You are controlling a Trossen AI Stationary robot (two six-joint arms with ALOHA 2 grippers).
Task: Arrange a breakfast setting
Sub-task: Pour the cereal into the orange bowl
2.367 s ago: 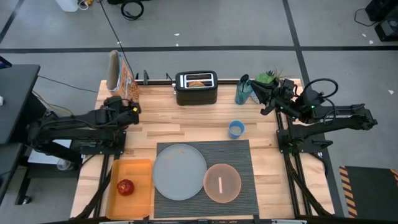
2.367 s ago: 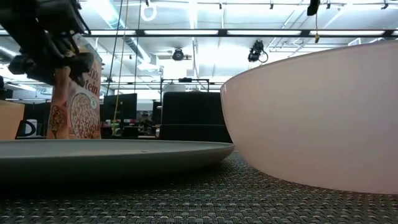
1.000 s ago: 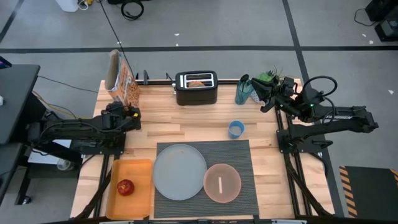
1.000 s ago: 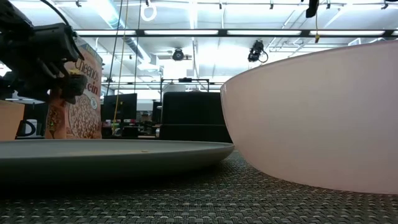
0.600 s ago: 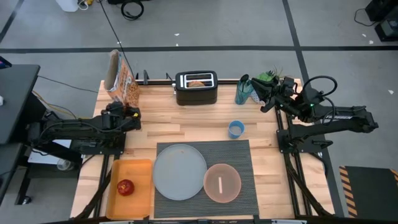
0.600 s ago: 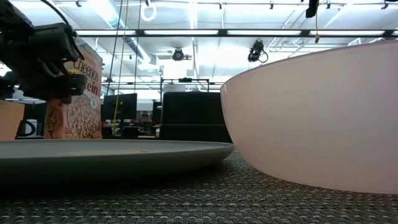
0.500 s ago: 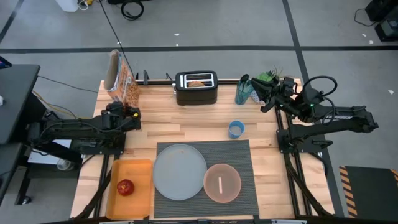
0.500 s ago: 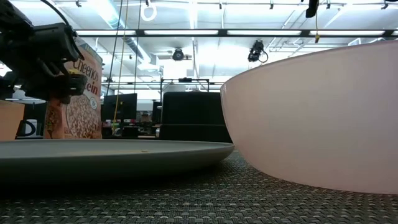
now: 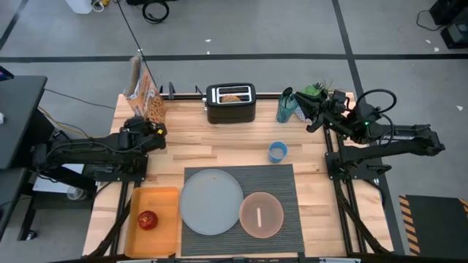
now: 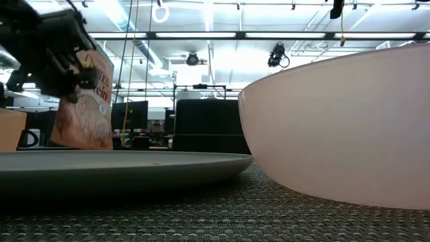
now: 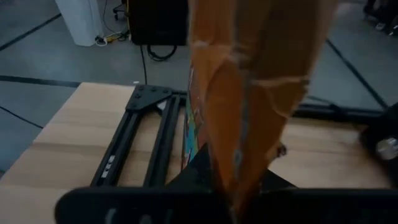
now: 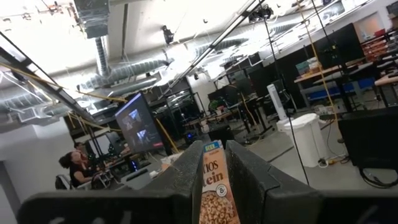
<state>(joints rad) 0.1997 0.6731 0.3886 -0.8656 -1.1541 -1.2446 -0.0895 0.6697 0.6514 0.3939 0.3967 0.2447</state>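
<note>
Gripping the tilted cereal box (image 9: 143, 96) at the worktop's (image 9: 219, 150) far left, the left hand (image 9: 152, 128) stays closed on it.

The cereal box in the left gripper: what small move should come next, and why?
Probably carry it toward the pink bowl. The left gripper holds the cereal box, tilted, at the table's far left corner, and the bowl is empty.

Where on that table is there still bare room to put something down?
Bare wood lies between the toaster and the mat, left of the blue cup. The front is crowded: orange tray, plate, pink bowl. The left end effector grips the cereal box at the back-left corner.
</note>
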